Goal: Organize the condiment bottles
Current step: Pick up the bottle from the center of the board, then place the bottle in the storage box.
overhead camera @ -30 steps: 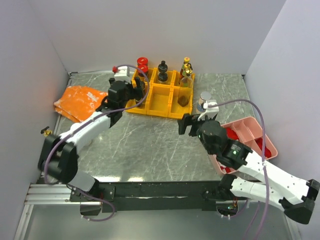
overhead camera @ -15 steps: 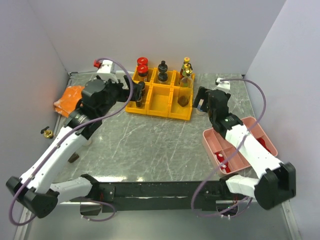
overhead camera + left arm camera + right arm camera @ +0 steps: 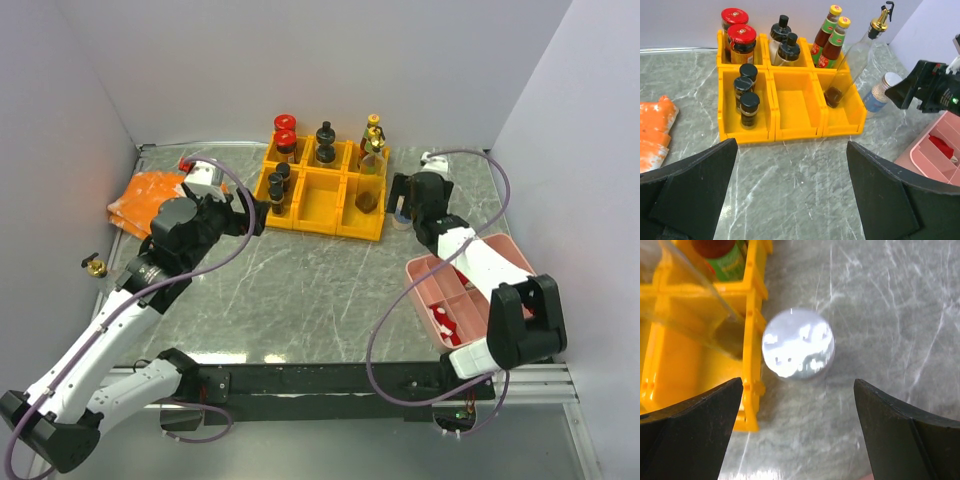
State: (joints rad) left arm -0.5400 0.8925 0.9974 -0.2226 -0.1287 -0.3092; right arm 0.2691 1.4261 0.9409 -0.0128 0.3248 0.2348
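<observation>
beside the yellow bins (image 3: 797, 134) the silver-capped bottle (image 3: 798, 342) stands upright; both jaws spread

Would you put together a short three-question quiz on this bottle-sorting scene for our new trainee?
1. True or false: the front middle compartment of the yellow organizer holds a bottle.
2. Which one stands on the table, outside the organizer? A) a red-capped jar B) the silver-capped shaker C) the tall clear bottle with the gold pourer
3. How many small black-capped bottles stand in the organizer's front left compartment?
Key: 1 false; 2 B; 3 three.
</observation>
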